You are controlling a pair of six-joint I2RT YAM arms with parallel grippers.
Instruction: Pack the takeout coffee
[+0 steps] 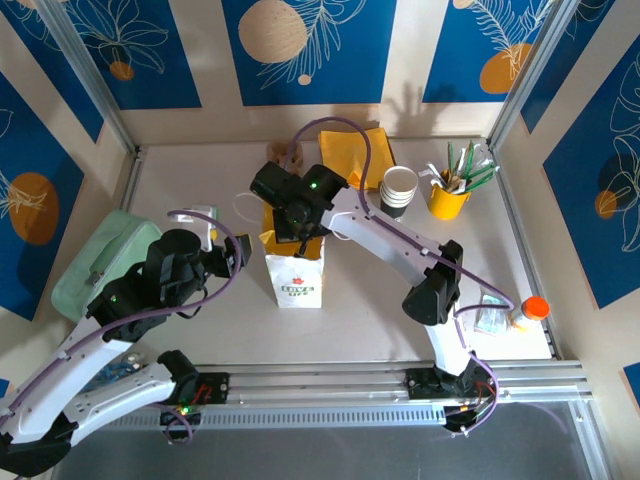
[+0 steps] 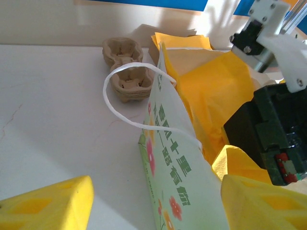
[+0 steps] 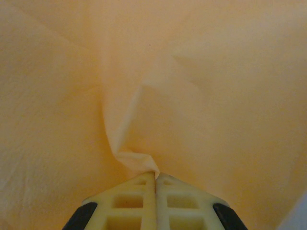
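Observation:
The takeout coffee cups (image 1: 400, 188) stand nested at the back of the table, white with dark lower parts, touched by neither gripper. A white paper bag (image 1: 295, 280) with green print stands at the centre, lined with yellow tissue paper (image 2: 216, 96). My right gripper (image 1: 297, 232) reaches down into the bag's mouth. In its wrist view the right gripper (image 3: 156, 176) is shut on a fold of the yellow tissue (image 3: 139, 160). My left gripper (image 2: 158, 203) stands open at the bag's left side, and the bag's printed wall (image 2: 182, 191) rises between its yellow fingers (image 2: 48, 203).
A brown pulp cup carrier (image 1: 283, 155) lies behind the bag, next to a stack of yellow napkins (image 1: 368, 150). A yellow cup of utensils (image 1: 448, 196) stands to the right of the cups. A pale green case (image 1: 100, 260) lies at the left, an orange-capped bottle (image 1: 530, 310) at the right edge.

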